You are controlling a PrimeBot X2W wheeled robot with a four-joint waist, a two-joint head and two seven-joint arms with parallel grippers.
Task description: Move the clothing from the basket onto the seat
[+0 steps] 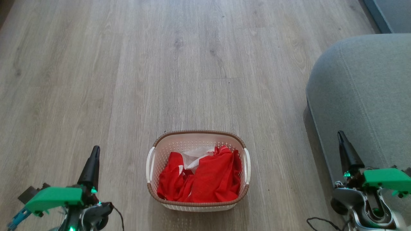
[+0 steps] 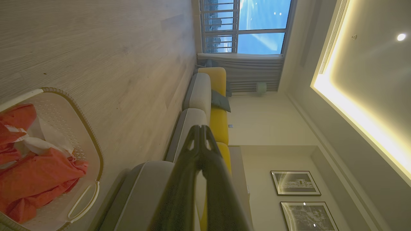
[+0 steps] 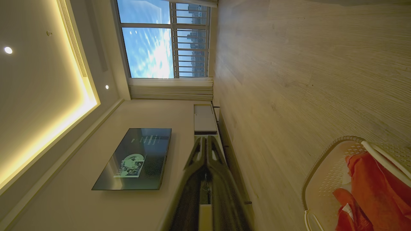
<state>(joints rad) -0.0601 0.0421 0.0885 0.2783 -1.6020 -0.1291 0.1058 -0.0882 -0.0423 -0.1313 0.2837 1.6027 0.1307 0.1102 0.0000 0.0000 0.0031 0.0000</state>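
The cream-white basket [image 1: 198, 140] with a brown rim stands on the floor at the bottom centre of the head view. Crumpled red clothing [image 1: 205, 178] with white parts fills it. The grey-green seat [image 1: 362, 96] rises at the right. My left gripper [image 1: 95, 150] is at the lower left, shut and empty, well left of the basket. My right gripper [image 1: 340, 134] is at the lower right, shut and empty, in front of the seat's side. In the left wrist view the basket [image 2: 91, 144] and clothing [image 2: 35, 179] lie at the left, beside the shut gripper [image 2: 200, 128]. The right wrist view shows the basket [image 3: 324, 173] and clothing [image 3: 375, 189] at the lower right, with the gripper [image 3: 205, 138] shut.
Pale wood floor [image 1: 160, 64] stretches ahead of the basket. A second grey cushion edge [image 1: 388, 12] sits at the top right. The left wrist view shows a grey and yellow sofa [image 2: 212, 96] by the window. A dark television [image 3: 138, 158] hangs on the wall in the right wrist view.
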